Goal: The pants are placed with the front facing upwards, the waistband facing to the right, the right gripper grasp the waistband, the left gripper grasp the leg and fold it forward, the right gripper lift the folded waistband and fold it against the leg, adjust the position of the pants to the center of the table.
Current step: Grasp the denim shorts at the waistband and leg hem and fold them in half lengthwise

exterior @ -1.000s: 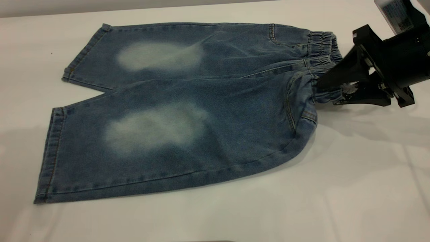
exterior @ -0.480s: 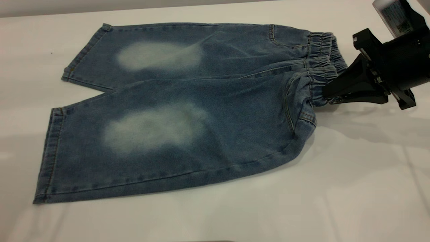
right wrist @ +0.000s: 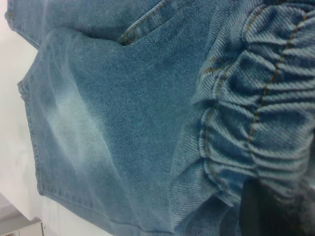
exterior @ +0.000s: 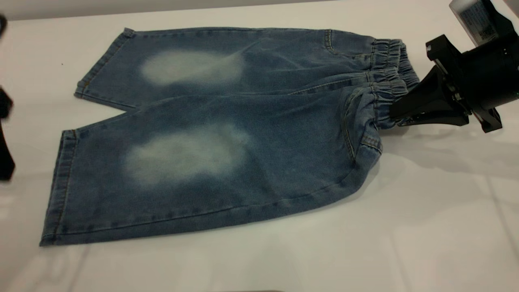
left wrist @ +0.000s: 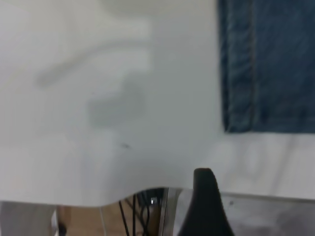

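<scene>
My right gripper [exterior: 391, 111] is clamped on the waistband [exterior: 385, 91]. Left gripper [exterior: 5, 134] nears the cuff; finger state unclear. Risk: gathered elastic slipping free during the fold.

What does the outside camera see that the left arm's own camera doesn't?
Only the exterior view shows the whole pants, both pale patches, and the right end effector shut on the gathered waistband at the pants' right end.

Only the left wrist view shows the left end effector up close, off the denim, plus cables beyond the table's edge.

Both show the white table and a hemmed cuff lying flat on it.
</scene>
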### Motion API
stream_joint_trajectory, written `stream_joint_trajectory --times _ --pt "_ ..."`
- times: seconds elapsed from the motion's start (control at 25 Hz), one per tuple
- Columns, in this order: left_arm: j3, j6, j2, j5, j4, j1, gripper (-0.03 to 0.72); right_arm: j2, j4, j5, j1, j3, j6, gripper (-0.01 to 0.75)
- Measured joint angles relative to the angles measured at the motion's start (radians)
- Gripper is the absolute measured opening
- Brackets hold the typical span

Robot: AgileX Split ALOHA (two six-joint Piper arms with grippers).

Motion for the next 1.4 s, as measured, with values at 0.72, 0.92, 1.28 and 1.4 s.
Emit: stream_joint_trajectory --times 0.72,0.92,1.28,1.4 --pt "0.113 0.021 0.183 -0.284 -0.042 0.000 0.482 0.000 -0.002 0.000 0.000 0.000 0.000 0.032" --pt "0.113 0.063 0.305 -0.413 -0.042 -0.034 0.482 0.000 -0.003 0.000 0.000 0.000 0.000 0.034" --pt "0.104 0.066 0.426 -0.505 -0.044 -0.109 0.468 0.000 -0.003 0.000 0.000 0.000 0.003 0.034" --pt "0.102 0.067 0.432 -0.507 -0.044 -0.111 0.389 0.000 -0.005 0.000 0.000 0.000 0.003 0.036"
